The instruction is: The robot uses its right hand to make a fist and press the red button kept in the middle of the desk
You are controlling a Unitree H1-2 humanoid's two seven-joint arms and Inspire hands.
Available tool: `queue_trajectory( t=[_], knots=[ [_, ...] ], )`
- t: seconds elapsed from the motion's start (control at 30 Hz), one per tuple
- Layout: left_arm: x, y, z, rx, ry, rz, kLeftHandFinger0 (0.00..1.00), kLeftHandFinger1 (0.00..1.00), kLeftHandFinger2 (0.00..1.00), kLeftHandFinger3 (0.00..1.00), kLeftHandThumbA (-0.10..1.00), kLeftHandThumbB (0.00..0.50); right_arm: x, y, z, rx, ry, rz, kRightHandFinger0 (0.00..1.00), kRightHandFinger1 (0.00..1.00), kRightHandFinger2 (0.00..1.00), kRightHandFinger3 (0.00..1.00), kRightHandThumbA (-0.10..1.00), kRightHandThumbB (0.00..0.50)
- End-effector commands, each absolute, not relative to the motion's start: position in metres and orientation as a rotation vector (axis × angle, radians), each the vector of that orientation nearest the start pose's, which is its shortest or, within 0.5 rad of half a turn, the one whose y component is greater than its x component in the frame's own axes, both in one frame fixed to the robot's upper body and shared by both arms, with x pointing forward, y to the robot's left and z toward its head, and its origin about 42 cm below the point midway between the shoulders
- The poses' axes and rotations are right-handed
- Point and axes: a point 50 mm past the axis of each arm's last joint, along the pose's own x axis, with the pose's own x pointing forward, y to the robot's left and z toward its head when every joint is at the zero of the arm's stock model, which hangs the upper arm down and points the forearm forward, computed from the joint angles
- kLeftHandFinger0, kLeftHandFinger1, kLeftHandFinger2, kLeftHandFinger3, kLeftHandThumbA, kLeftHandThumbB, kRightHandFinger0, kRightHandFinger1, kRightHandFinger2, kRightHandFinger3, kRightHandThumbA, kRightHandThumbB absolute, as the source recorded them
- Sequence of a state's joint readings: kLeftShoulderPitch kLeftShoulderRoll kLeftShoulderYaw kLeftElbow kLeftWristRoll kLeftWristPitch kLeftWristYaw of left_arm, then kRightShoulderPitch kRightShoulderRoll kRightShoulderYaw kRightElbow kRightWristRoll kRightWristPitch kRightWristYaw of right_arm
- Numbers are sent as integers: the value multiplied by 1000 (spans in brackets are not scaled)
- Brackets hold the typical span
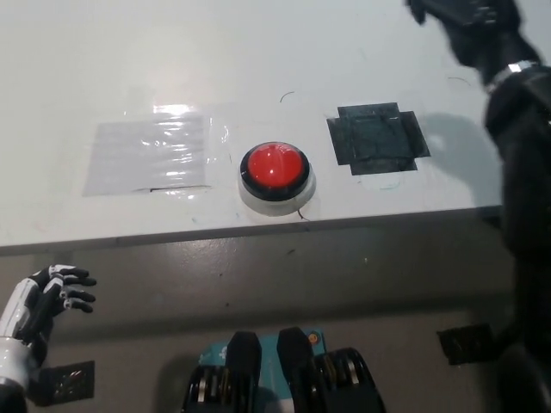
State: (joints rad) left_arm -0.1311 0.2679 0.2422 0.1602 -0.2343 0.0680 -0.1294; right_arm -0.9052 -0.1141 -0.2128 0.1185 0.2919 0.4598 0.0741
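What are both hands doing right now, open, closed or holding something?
Left hand: open, fingers apart, holding nothing, resting below the desk edge.
Right hand: at the top edge of the picture, mostly cut off; cannot be told. It is off the red button.

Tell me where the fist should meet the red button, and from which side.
Press the red button on the middle of its domed cap, coming straight down from above: it sits flat on the desk in a black ring. The right hand is raised at far right; the left hand rests low.

Soft, even overhead light, glare streaking the clear tape patch and red button; faint shadow near the desk right edge, image slightly soft
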Motion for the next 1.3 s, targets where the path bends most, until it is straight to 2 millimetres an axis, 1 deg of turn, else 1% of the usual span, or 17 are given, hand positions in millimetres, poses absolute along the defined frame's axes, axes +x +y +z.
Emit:
queue_trajectory(
  t=[0.0, 0.1, 0.17, 0.27, 0.33, 0.43, 0.47, 0.5, 0.57, 0.63, 0.73, 0.83, 0.93, 1.03, 1.1, 1.17, 1.27],
  knots=[
    [318, 370, 128, 14, -2, 126, 446, 424, 503, 596, 662, 53, 469, -240, 417, 245, -415, 207, 22, 287, 494, 490, 555, 63],
    [317, 370, 128, 0, 13, 133, 491, 477, 549, 621, 640, 67, 460, -264, 413, 238, -426, 136, 40, 301, 499, 509, 550, 98],
    [317, 369, 130, 11, 16, 130, 491, 478, 549, 624, 649, 65, 452, -278, 407, 235, -433, 126, 1, 278, 479, 500, 565, 69],
    [317, 369, 130, 1, 18, 135, 439, 433, 511, 586, 646, 50, 439, -296, 391, 250, -422, 70, 18, 290, 494, 523, 547, 82],
    [317, 370, 129, -4, 15, 134, 384, 390, 475, 552, 643, 37, 430, -310, 379, 264, -412, 50, 0, 275, 456, 515, 536, 62],
    [316, 371, 131, 4, 20, 129, 400, 401, 484, 585, 654, 57, 415, -334, 354, 277, -371, -39, 5, 276, 455, 512, 528, 85],
    [316, 371, 131, 2, 20, 131, 399, 400, 483, 588, 656, 57, 415, -334, 355, 275, -371, -39, 3, 274, 455, 508, 530, 86],
    [317, 371, 132, 3, 20, 132, 305, 331, 412, 535, 638, 48, 410, -344, 345, 276, -354, -63, 0, 262, 444, 502, 517, 65],
    [317, 371, 131, -8, 15, 135, 317, 340, 415, 528, 616, 31, 404, -353, 336, 275, -338, -88, 0, 258, 438, 504, 508, 56],
    [317, 370, 131, -8, 20, 146, 313, 333, 410, 531, 616, 48, 394, -366, 318, 280, -304, -135, 0, 267, 444, 524, 476, 80],
    [317, 370, 131, -1, 12, 145, 299, 317, 394, 519, 622, 46, 385, -375, 303, 277, -278, -165, 0, 247, 427, 510, 468, 69],
    [320, 371, 132, 13, 8, 130, 369, 371, 464, 575, 673, 58, 371, -388, 279, 303, -240, -217, 6, 220, 426, 504, 472, 59],
    [321, 370, 133, 2, 4, 132, 289, 309, 399, 528, 671, 88, 361, -394, 263, 294, -209, -255, 0, 207, 425, 507, 491, 47],
    [322, 371, 134, 16, 4, 120, 276, 304, 392, 529, 673, 84, 345, -398, 238, 293, -160, -296, 0, 165, 421, 439, 482, 49],
    [323, 372, 133, 13, 3, 124, 354, 368, 455, 561, 652, 40, 337, -398, 223, 327, -133, -316, 0, 124, 406, 435, 450, 41],
    [324, 371, 134, 23, 2, 132, 358, 367, 452, 561, 660, 55, 334, -399, 220, 302, -121, -334, 0, 127, 415, 448, 475, 71],
    [325, 370, 137, 35, 2, 124, 330, 365, 470, 607, 688, 52, 328, -402, 216, 264, -111, -342, 0, 100, 394, 454, 512, 63]
  ],
)
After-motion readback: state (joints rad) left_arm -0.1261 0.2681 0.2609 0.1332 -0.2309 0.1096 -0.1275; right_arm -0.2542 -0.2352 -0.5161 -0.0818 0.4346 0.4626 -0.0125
